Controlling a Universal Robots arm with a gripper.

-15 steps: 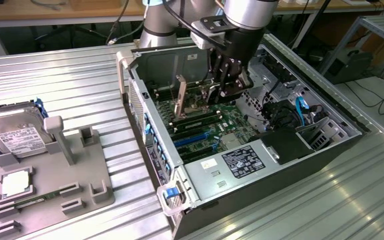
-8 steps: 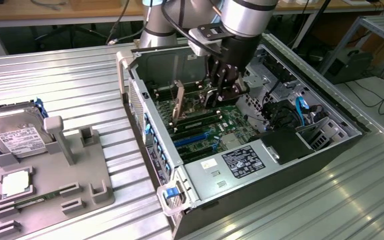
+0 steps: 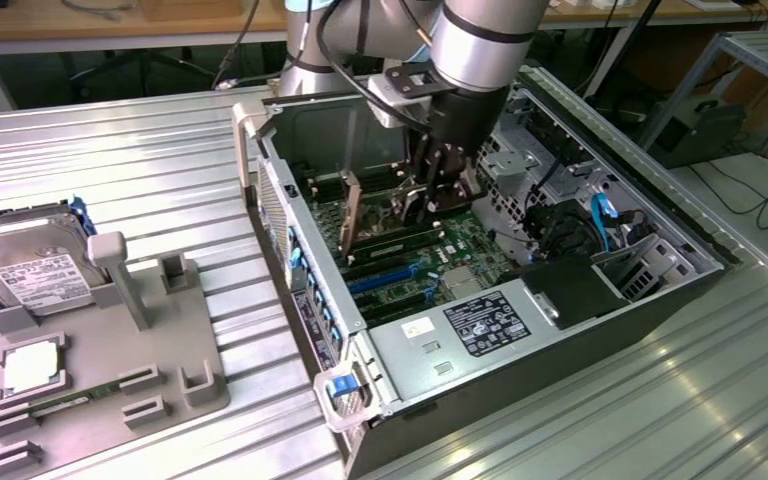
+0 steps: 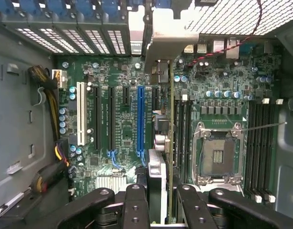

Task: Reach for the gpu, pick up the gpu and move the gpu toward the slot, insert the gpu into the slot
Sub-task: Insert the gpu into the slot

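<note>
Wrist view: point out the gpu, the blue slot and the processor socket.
Thin green-brown gpu card (image 4: 165,43), wrist view, silver end bracket.
Long blue plastic slot (image 4: 140,119), wrist view, mid-length.
Square silver processor socket (image 4: 217,153), wrist view, centre.

The gpu (image 4: 170,138), a thin green-brown card with a silver end bracket, stands upright on its long edge. It runs parallel to the slot (image 4: 140,119), a long, narrow blue connector on the green motherboard, just beside it and not seated.
</note>
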